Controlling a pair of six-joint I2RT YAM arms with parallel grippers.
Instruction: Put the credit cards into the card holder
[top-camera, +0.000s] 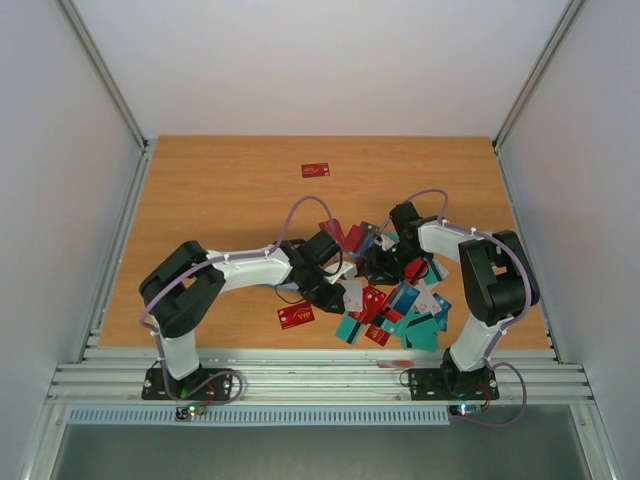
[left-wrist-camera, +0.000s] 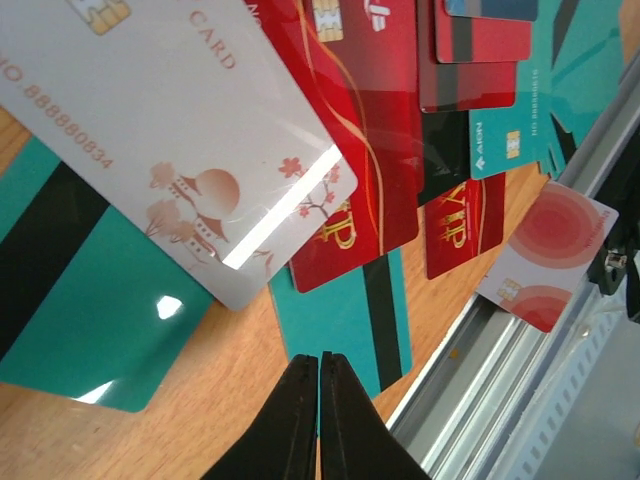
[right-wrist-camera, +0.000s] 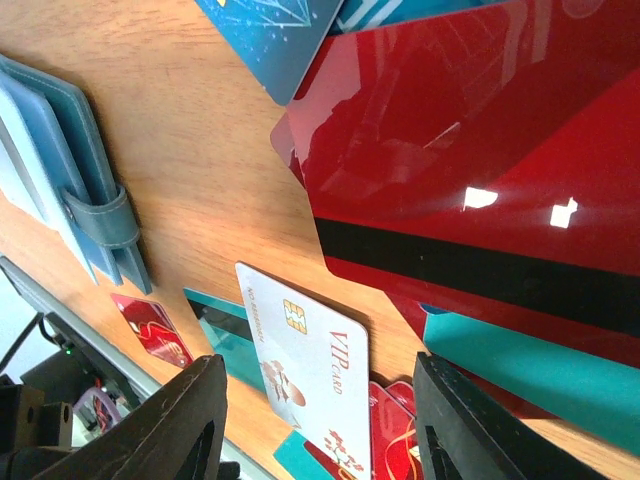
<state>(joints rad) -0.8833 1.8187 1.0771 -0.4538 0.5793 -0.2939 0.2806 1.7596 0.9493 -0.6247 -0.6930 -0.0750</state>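
Note:
Credit cards lie in a loose overlapping pile at the table's near right, red, teal, blue and white. My left gripper is shut, its tips over a teal card with a dark stripe, next to a white card and red VIP cards. My right gripper is open, and a white VIP card lies tilted between its fingers without visibly touching them. The teal-blue card holder lies to the left, its strap showing. In the top view both grippers meet over the pile, and I cannot make out the holder there.
One red card lies alone far back on the wooden table. Another red card sits just left of the pile. A metal rail runs along the near edge, close to my left gripper. White walls enclose the sides.

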